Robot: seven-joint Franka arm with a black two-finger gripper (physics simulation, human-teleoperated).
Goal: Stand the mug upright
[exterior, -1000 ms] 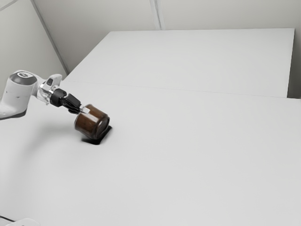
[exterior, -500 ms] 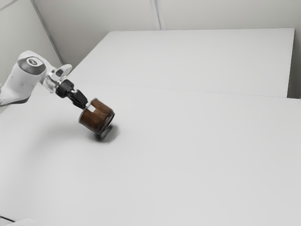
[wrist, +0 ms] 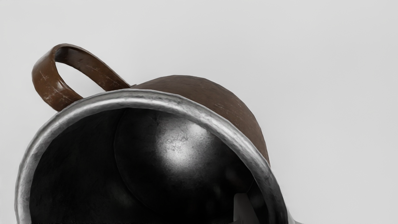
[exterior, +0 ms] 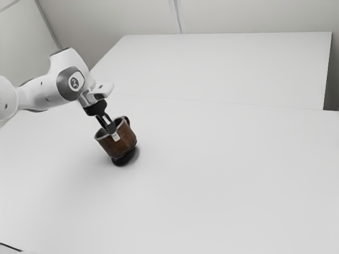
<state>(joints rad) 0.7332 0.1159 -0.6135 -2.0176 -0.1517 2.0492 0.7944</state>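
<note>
1. Saw a broad white table, crossed by a thin line.
2. Found pale grey walls behind it, with a narrow upright strip.
3. Noticed soft, diffuse light throughout.

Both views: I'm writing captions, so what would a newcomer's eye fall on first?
The brown mug, held tilted by the gripper over the white table, toward the exterior view's left. Then, in the wrist view, its shiny rim around the dark inside, with the handle looping outward.

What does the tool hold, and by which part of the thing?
The tool holds the mug by its rim, with one finger inside the mug and the other outside.
</note>
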